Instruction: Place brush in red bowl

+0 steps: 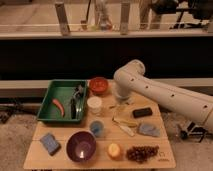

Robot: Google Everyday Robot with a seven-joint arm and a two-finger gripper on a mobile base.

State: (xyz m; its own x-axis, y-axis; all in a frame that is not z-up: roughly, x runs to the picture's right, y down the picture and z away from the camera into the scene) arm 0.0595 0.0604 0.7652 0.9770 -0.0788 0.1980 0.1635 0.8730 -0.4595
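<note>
With the gripper [119, 101] wide and empty beside the white cup [94, 105], we should move it over to the green tray [59, 91] and close across the middle of the brush [73, 107] lying there.

**Fig. Surface finishes.** My arm's smooth off-white moulded shell [165, 95] has a soft sheen. My gripper [119, 104], jaws apart, hangs over the pale matt wooden tabletop [40, 161], just beside the matt white cup [94, 105]. Green rectangular plastic tray [50, 92]: smooth, faintly glossy. Slim dark brush [73, 107] inside it: dull. Small round red-orange bowl [98, 85]: smooth, plastic-looking. Larger dark purple bowl [81, 145]: glossy, with a bright highlight inside. Blue rectangular sponge [50, 143]: rough, matt. Grey-blue crumpled cloth [148, 130]: soft, matt.
</note>
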